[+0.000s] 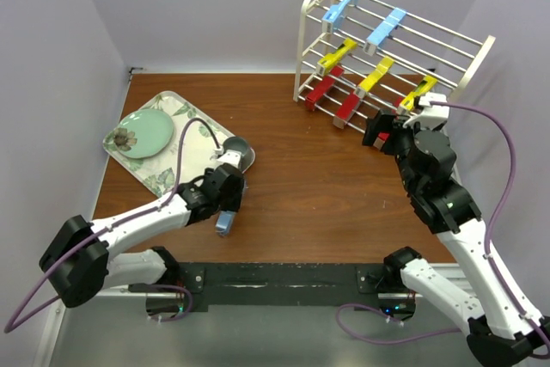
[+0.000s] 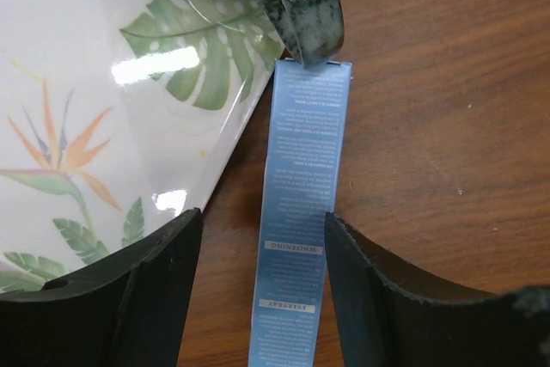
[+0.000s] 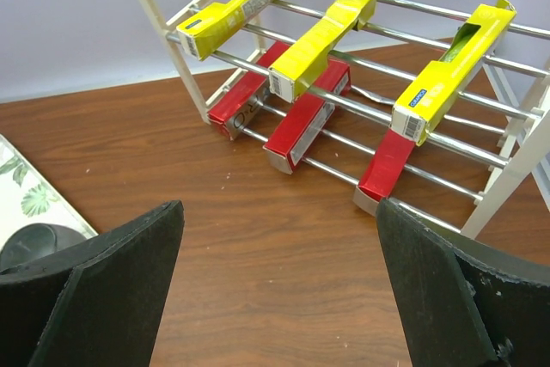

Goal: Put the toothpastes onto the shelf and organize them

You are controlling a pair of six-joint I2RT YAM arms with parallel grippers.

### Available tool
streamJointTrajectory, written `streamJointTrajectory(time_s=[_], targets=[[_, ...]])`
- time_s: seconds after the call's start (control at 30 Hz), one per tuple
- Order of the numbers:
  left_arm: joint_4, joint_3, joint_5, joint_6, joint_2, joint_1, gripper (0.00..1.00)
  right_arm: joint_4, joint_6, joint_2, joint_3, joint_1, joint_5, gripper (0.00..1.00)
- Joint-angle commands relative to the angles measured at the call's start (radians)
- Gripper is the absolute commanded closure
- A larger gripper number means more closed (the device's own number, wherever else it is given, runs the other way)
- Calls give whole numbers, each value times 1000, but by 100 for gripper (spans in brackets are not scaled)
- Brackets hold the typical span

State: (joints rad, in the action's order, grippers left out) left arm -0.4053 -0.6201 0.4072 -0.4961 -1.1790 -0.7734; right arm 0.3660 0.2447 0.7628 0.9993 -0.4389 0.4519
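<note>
Left side: the tray point(image 2: 77, 66) lies just beside my work spot, its rounded rim running diagonally close along one side of the lone blue carton point(image 2: 296, 212). The mug point(image 2: 301, 6) sits at the carton's far end and overlaps it in my wrist view; contact I cannot judge. A pale green plate point(image 1: 140, 133) rests on the tray. The tray is glossy white, printed with leaves and an orange flower. The mug is dark grey with a mottled glaze, and the table point(image 2: 447, 126) is reddish-brown wood grain. The carton lies flat on the table, long and slim, light blue card with fine white print. My left claw point(image 2: 262, 217) straddles it, jaws apart: one finger at the carton's edge, bare wood showing between the other finger and it. My right claw point(image 3: 279, 204) hangs wide apart, holding nothing, facing the shelf point(image 3: 505, 165), a cream frame with thin shiny rods. On it: two blue cartons point(image 1: 341, 3) on the top tier, three yellow cartons point(image 3: 318, 36) in the middle, three red cartons point(image 3: 305, 122) at the bottom, all lying across the rods.
</note>
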Motion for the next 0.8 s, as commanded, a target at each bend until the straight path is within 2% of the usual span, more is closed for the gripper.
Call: streamJointTrajectory(time_s=[0.0,0.3,0.5,0.77], targets=[[23,-38,-67,-15,-37,2,37,-19,-27,4,-4,2,-9,1],[34,-49,-129,-18,-123,2,44,-44,-53,36,-2,2,-67,2],[33,-40,-180,-10,-111,-13,59,-47,-85,32,-10,2,-110,2],[13,-87,-235,115,-35,-180,65,-12,-179,21,-7,2,-268,2]])
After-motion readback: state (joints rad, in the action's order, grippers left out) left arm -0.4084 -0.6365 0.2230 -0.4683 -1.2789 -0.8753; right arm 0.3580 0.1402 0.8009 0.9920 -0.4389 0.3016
